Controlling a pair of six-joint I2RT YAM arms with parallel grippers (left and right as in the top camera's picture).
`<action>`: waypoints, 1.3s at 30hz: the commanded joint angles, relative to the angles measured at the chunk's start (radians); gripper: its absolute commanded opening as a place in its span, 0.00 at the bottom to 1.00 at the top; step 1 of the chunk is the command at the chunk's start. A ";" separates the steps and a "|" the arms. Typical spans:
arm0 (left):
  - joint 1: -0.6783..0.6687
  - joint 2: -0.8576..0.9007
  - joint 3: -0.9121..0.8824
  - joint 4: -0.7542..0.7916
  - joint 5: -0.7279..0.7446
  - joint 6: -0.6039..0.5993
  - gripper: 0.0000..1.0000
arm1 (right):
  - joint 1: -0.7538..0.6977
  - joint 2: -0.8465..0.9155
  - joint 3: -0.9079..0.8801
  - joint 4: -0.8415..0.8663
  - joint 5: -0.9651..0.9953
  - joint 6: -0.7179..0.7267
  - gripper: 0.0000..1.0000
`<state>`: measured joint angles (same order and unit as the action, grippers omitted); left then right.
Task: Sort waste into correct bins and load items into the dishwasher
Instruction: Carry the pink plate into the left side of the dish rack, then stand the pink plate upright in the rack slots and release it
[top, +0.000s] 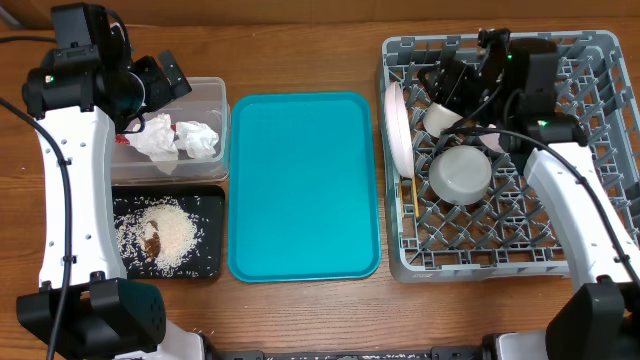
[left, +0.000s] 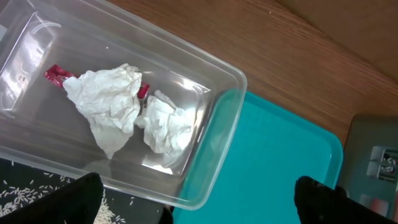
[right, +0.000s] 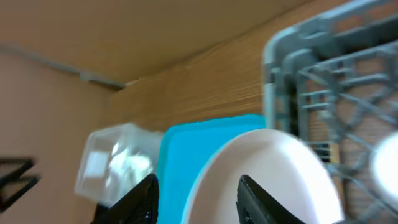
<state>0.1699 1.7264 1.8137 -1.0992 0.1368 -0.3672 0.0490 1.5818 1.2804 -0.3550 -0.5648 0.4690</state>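
The clear tub (top: 212, 92) holds two crumpled napkins (left: 109, 102) and a red wrapper (left: 57, 74). The black tray (top: 205, 205) holds rice (top: 175, 230) and a brown scrap (top: 152, 243). My left gripper (left: 199, 202) is open and empty above the tub; it also shows in the overhead view (top: 165, 78). The grey rack (top: 600, 110) holds the pink plate (top: 397, 125) on edge, a grey-white bowl (top: 460, 172) and a cream cup (top: 440, 117). My right gripper (right: 196, 199) is closing at the plate's rim, above the rack (top: 437, 88). A chopstick is visible in the rack.
The teal serving tray (top: 305, 185) lies between the bins and the rack. The black tray sits directly in front of the clear tub. My right arm crosses the rack's right half and hides part of it. Bare wooden table surrounds everything.
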 joint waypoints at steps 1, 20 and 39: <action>-0.006 0.005 0.023 0.000 -0.014 0.004 1.00 | 0.026 -0.045 0.045 -0.008 -0.171 -0.127 0.43; -0.006 0.005 0.023 0.000 -0.014 0.004 1.00 | 0.246 -0.020 0.034 -0.243 0.300 -0.343 0.27; -0.006 0.005 0.023 0.000 -0.014 0.004 1.00 | 0.154 -0.086 0.072 -0.207 0.396 -0.343 0.04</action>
<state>0.1699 1.7264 1.8137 -1.0992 0.1364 -0.3672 0.2520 1.5547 1.3045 -0.5739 -0.2432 0.1421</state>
